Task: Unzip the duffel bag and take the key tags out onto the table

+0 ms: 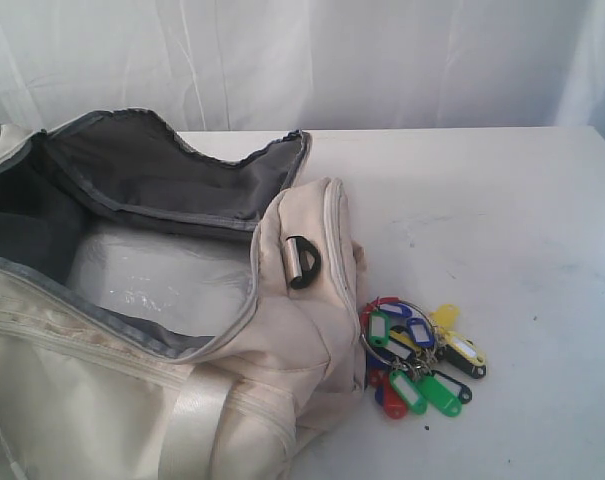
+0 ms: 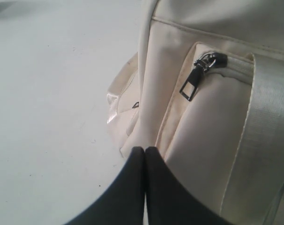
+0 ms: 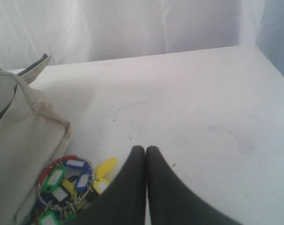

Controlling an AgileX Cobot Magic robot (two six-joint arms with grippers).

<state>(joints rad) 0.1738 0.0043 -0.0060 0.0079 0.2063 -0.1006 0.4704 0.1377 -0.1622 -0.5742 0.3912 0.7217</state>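
Note:
The cream duffel bag (image 1: 282, 370) lies at the left with its main zip undone, showing dark grey lining (image 1: 152, 175) and a clear-wrapped white thing inside. The key tags (image 1: 420, 362) lie in a bunch on the white table (image 1: 502, 220), just right of the bag's end. Neither gripper shows in the exterior view. My right gripper (image 3: 145, 151) is shut and empty, above the table beside the key tags (image 3: 71, 180). My left gripper (image 2: 144, 151) is nearly shut, close to the bag's side (image 2: 198, 136), below a closed pocket zip pull (image 2: 194, 82).
A black-and-silver D-ring (image 1: 304, 262) sits on the bag's end. A cream webbing handle (image 1: 194, 410) runs down the bag's front. A white curtain (image 1: 382, 60) hangs behind the table. The table's right edge (image 3: 273, 61) shows in the right wrist view.

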